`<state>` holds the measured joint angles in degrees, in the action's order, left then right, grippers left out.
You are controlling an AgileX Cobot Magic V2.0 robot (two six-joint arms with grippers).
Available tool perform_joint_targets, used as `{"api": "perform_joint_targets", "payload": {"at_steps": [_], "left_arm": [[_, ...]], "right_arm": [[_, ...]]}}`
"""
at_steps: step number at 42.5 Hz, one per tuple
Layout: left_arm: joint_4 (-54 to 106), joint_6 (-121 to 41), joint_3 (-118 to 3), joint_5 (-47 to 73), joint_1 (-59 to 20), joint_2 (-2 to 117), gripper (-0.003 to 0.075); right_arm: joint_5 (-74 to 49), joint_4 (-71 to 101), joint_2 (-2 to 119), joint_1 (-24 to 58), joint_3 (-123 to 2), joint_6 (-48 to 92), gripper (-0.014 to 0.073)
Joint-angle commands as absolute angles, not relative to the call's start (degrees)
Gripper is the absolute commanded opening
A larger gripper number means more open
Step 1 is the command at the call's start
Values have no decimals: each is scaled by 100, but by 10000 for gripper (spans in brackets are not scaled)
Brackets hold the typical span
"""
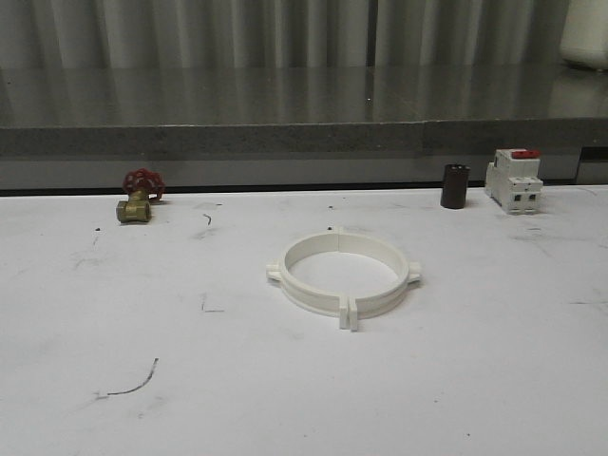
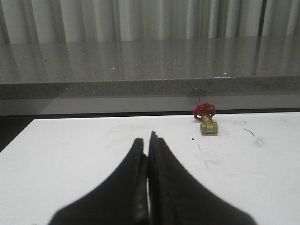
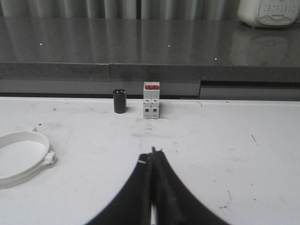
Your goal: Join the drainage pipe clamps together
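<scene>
The two white drainage pipe clamps (image 1: 342,275) lie on the white table, their half-rings meeting end to end as a full ring, with tabs side by side at the near and far seams. Part of that ring, the drainage pipe clamps (image 3: 21,157), also shows in the right wrist view. My left gripper (image 2: 147,140) is shut with nothing in it, held above bare table well away from the ring. My right gripper (image 3: 152,153) is also shut and holds nothing, to the right of the ring.
A brass valve with a red handwheel (image 1: 139,197) stands at the back left. A dark cylinder (image 1: 455,185) and a white breaker with a red top (image 1: 514,180) stand at the back right. A grey ledge (image 1: 304,133) runs behind the table.
</scene>
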<state>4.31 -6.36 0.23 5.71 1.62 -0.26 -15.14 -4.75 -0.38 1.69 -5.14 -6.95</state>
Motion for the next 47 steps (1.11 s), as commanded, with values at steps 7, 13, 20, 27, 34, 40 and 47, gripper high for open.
{"api": "perform_joint_targets", "payload": {"at_steps": [7, 13, 20, 27, 34, 40, 47], "left_arm": [[436, -613, 157, 118, 170, -93, -20], [436, -613, 157, 118, 170, -83, -20], [436, -613, 157, 118, 170, -83, -20], [436, -613, 157, 118, 170, -83, -20], [436, -613, 157, 118, 170, -83, -20], [436, -613, 157, 118, 170, -83, -20], [436, -613, 157, 118, 170, -83, -20]], "right_arm": [[259, -405, -156, 91, 142, -662, -116], [307, -405, -149, 91, 133, -662, -116], [316, -405, -149, 91, 133, -662, -116], [452, -379, -149, 91, 133, -662, -116], [507, 488, -149, 91, 133, -79, -116], [507, 489, -149, 91, 133, 78, -116], [507, 489, -149, 91, 133, 78, -116]]}}
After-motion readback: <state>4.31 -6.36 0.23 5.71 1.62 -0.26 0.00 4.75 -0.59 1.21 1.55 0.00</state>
